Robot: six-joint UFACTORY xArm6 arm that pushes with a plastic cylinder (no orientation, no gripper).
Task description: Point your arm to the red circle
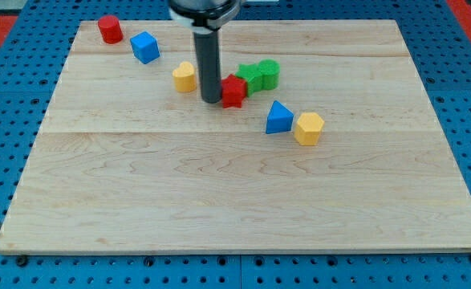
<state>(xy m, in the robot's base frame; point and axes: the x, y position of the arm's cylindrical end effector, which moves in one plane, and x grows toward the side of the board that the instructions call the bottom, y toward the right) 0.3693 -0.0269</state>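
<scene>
The red circle (110, 29), a short red cylinder, stands near the top left corner of the wooden board (235, 201). My tip (211, 99) rests on the board in the upper middle, far to the right of and below the red circle. The tip sits between a yellow block (184, 77) on its left and a red star-shaped block (233, 91) touching or nearly touching its right side. A blue cube (145, 47) lies between the red circle and the yellow block.
Two green blocks (260, 75) sit together just right of the red star block. A blue triangle (278, 118) and a yellow hexagon (308, 128) lie side by side right of centre. Blue pegboard (10, 120) surrounds the board.
</scene>
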